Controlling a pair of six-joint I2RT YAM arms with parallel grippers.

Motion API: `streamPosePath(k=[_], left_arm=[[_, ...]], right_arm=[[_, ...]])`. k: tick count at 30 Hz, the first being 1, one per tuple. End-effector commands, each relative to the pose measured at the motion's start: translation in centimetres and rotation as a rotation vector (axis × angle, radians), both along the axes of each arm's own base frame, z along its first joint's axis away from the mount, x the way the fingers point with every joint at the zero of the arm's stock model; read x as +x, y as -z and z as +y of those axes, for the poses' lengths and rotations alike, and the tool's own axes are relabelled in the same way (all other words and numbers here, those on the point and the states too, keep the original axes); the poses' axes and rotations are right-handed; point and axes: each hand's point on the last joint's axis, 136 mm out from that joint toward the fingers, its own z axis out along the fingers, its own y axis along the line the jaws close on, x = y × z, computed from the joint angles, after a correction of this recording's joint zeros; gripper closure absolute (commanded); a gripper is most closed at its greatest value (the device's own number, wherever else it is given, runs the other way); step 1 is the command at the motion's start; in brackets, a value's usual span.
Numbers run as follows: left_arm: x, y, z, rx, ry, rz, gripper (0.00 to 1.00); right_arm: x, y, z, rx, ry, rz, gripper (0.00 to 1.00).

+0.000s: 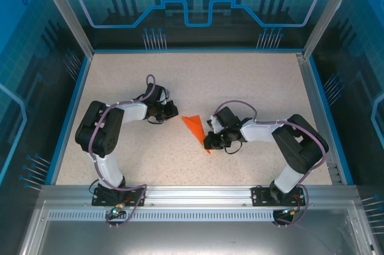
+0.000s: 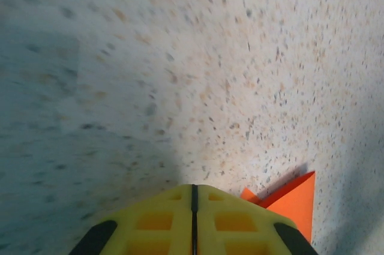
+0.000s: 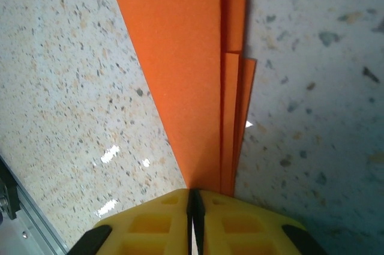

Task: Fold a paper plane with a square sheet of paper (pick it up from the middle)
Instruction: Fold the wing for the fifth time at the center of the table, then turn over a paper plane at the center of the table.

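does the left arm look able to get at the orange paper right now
probably yes: the left claw hangs beside the wide end of the folded orange paper, bare table between them; the right claw is at the pointed end.

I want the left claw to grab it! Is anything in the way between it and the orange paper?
Nothing visible. Just bare speckled table lies between the left gripper and the folded orange paper.

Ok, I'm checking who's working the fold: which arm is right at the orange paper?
The right arm: its jaws meet the narrow tip of the orange paper. The left arm stands off from the wide end, jaws over bare table.
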Motion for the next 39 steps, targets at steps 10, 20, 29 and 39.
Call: streamPosePath(k=[10, 20, 29, 39], left_arm=[[-4.0, -5.8, 1.4, 0.06, -0.078, -0.02, 0.66], [-8.6, -5.9, -1.5, 0.2, -0.114, 0.089, 0.39], [-9.3, -4.4, -8.0, 0.305, -0.067, 0.145, 0.32], [-8.8, -1.8, -10.9, 0.462, 0.029, 0.214, 0.34]], right_arm=[[3.1, -6.6, -1.6, -0.054, 0.099, -0.151, 0.42], [6.6, -7.1, -8.9, -0.178, 0.293, -0.227, 0.16], [6.5, -5.0, -12.7, -0.259, 0.414, -0.243, 0.01], [6.2, -4.7, -14.8, -0.292, 0.482, -0.246, 0.01]])
